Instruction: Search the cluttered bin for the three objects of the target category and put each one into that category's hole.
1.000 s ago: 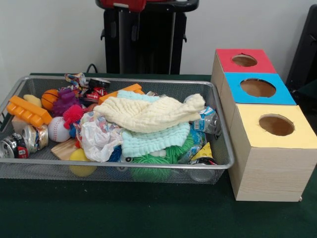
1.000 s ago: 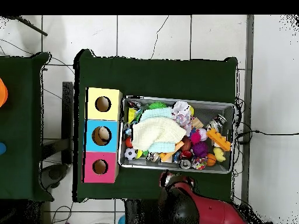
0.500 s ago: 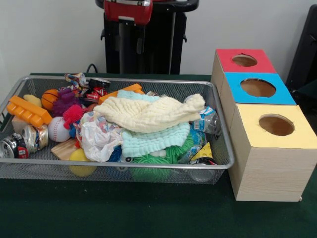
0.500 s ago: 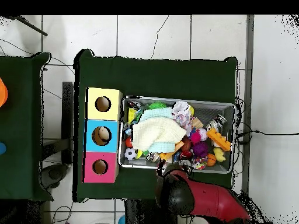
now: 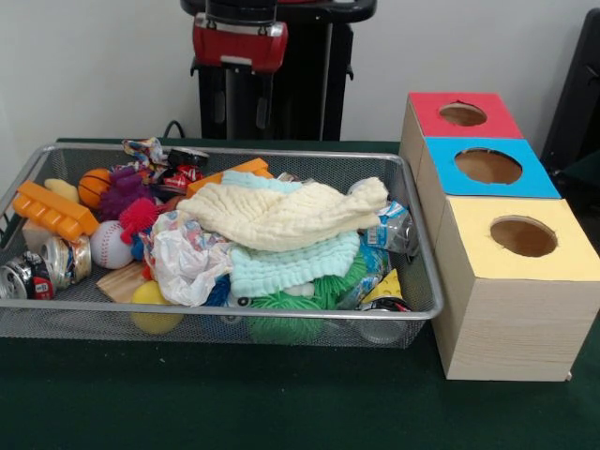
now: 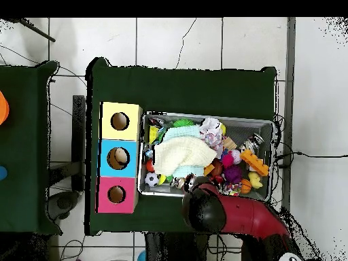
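One arm (image 5: 238, 42) is hanging over the bin (image 5: 412, 246), claw state I cannot tell, while two cloths (image 5: 281, 214) are lying beside three holed boxes (image 5: 514, 281)

Dark green table (image 5: 281, 412) on a white tiled floor (image 6: 177, 41). Left of it in the overhead view, just apart, a second green table (image 6: 24, 136) with an orange thing (image 6: 3, 107) at its edge. Right of it, a thin black cable (image 6: 306, 155) across the tiles. Behind it in the front view, a white wall (image 5: 94, 66).
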Tool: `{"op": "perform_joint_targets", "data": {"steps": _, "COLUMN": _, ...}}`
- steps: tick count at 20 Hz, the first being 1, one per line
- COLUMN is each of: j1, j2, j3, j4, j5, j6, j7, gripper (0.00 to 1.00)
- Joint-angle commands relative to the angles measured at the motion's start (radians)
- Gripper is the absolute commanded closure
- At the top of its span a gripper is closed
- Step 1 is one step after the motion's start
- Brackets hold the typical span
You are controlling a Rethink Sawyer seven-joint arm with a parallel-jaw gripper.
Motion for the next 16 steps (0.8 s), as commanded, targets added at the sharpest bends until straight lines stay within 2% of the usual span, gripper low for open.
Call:
{"op": "perform_joint_targets", "data": {"steps": 1, "j1": 0.027, "j2": 0.144, "j3": 0.03, "j4": -0.197, "j5": 0.015, "j6": 0.035, "j7": 0.081, "gripper": 0.0}}
{"op": "perform_joint_targets", "data": {"steps": 8, "j1": 0.074, "j2": 0.253, "j3": -0.008, "j4": -0.295, "j5": 0.005, "j6": -0.019, "j7": 0.109, "gripper": 0.0}}
{"op": "perform_joint_targets", "data": {"steps": 16, "j1": 0.105, "j2": 0.326, "j3": -0.043, "j4": -0.335, "j5": 0.006, "j6": -0.087, "j7": 0.137, "gripper": 0.0}}
